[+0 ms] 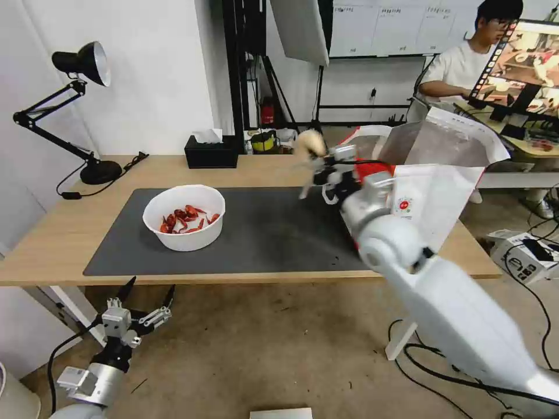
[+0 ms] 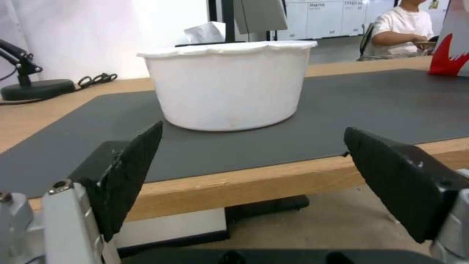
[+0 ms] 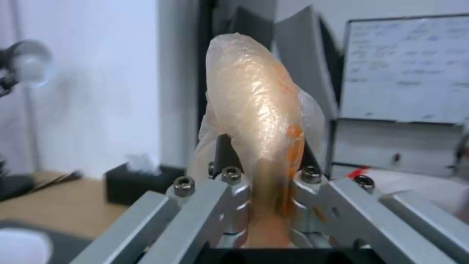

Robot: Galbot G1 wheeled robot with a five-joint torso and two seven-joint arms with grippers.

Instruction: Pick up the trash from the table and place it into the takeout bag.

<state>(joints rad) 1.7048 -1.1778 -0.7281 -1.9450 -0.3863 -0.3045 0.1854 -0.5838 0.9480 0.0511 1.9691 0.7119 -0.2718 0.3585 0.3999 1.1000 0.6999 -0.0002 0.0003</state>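
On the dark grey mat of the table stands a white round bowl holding red crayfish shells. The left wrist view shows the bowl's side wall. My right gripper hangs above the mat's far right part, shut on a beige, glossy lump of trash that sticks up between its jaws. Just right of it stands the takeout bag, its foil-lined mouth open. My left gripper is open just off the table's front edge, in front of the bowl, and empty.
A black tissue box sits at the table's back edge and a black desk lamp at the back left, its cord trailing on the wood. Cables and a box lie on the floor to the right.
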